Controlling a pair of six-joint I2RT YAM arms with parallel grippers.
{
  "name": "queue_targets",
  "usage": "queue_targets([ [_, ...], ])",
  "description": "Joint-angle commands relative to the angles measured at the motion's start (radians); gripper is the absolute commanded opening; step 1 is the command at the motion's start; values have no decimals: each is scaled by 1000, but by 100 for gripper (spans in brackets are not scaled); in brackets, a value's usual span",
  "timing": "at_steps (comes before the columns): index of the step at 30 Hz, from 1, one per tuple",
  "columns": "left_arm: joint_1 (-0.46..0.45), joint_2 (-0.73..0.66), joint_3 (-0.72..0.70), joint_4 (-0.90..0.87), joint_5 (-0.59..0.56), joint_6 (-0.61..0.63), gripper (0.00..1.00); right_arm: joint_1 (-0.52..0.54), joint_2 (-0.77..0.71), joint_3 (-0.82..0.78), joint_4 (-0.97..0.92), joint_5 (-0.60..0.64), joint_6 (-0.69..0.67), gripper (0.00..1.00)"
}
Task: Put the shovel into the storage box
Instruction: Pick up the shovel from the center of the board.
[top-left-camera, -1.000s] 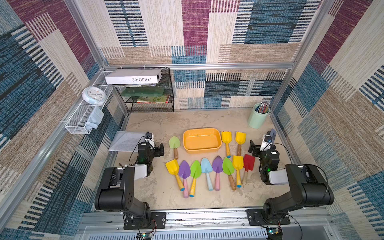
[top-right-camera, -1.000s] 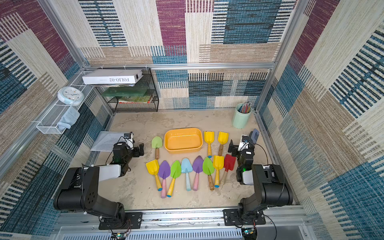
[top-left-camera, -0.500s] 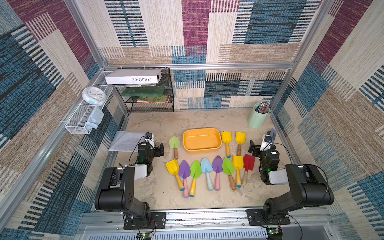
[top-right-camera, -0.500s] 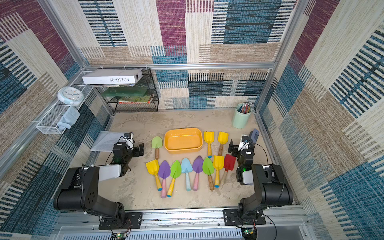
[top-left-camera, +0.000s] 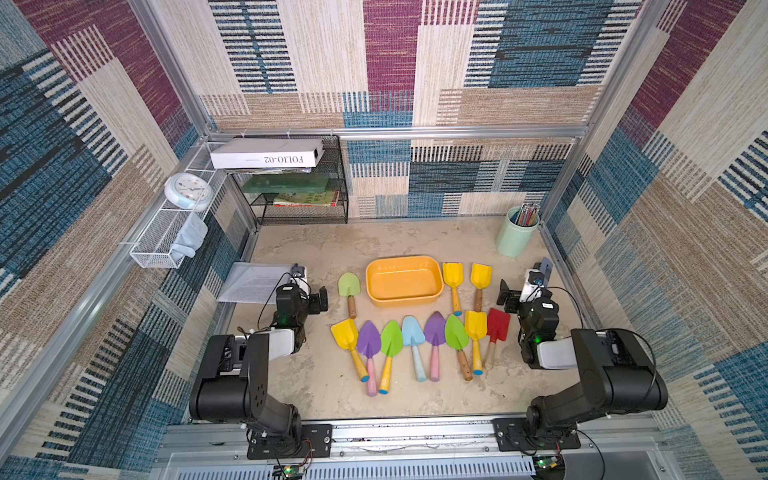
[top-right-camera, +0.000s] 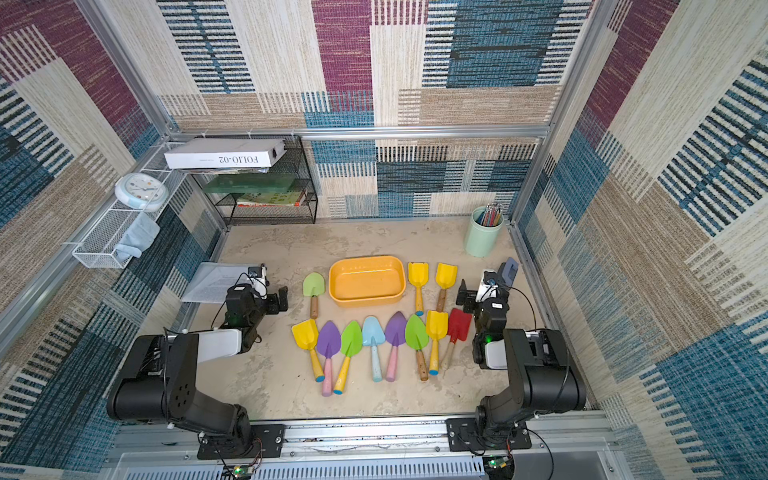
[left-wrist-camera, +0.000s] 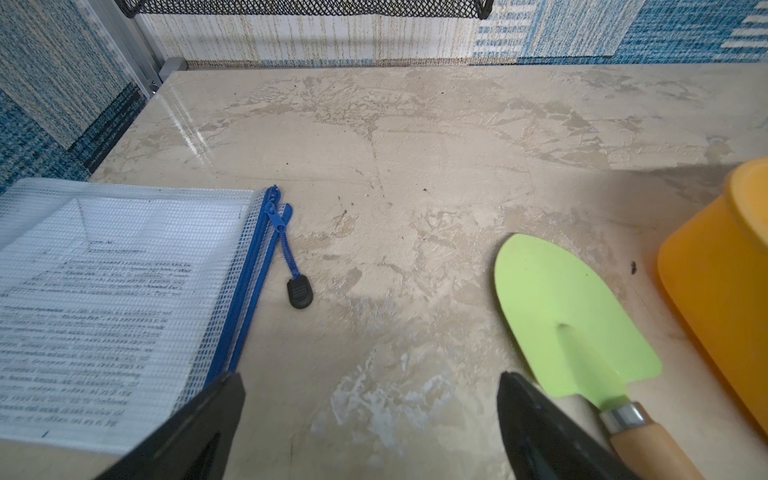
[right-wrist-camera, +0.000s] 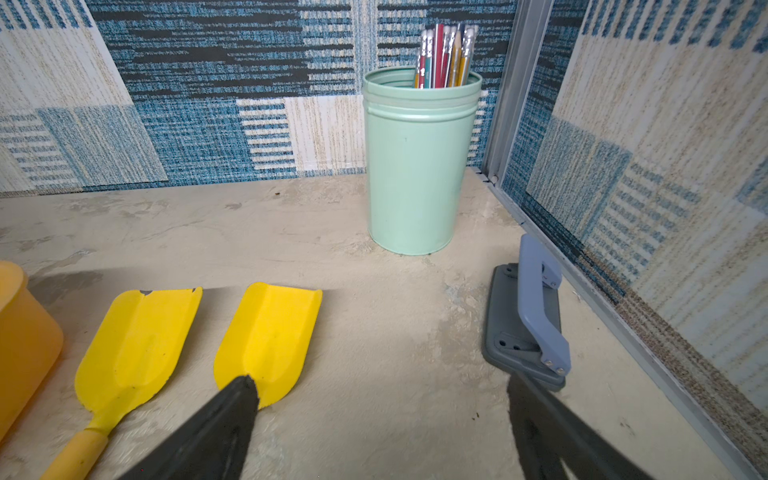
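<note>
The yellow-orange storage box (top-left-camera: 405, 302) (top-right-camera: 367, 300) sits empty mid-table. A green shovel (top-left-camera: 348, 284) (left-wrist-camera: 565, 307) lies just left of it, and two yellow shovels (top-left-camera: 452, 274) (right-wrist-camera: 266, 336) lie right of it. Several more shovels form a row (top-left-camera: 415, 332) in front. My left gripper (top-left-camera: 320, 300) (left-wrist-camera: 370, 378) is open over bare table, beside the green shovel's neck. My right gripper (top-left-camera: 509, 296) (right-wrist-camera: 380, 378) is open over bare table, with one fingertip over the nearer yellow blade's edge. Neither holds anything.
A mint-green pencil cup (top-left-camera: 516, 235) stands at the back right. A grey hole punch (right-wrist-camera: 525, 320) lies by the right wall. A mesh zip pouch with papers (left-wrist-camera: 124, 291) lies at the left. A black wire shelf (top-left-camera: 299, 199) stands behind, and a white wire basket (top-left-camera: 166, 241) hangs on the left wall.
</note>
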Motion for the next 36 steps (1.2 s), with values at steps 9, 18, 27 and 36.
queue_targets([
  [9, -63, -277, 291, -610, -220, -204, 97, 21, -200, 364, -858, 76, 111, 89],
  [18, -294, -344, 560, -1000, -283, -251, 99, 107, -180, 708, -1493, 163, 311, 88],
  [27, -474, -430, 575, -1149, -297, -305, 99, 106, 5, 933, -1677, 89, 325, 85],
  [36, -494, -467, 555, -1200, -271, -331, 99, 154, 160, 945, -1702, -35, 350, 68],
])
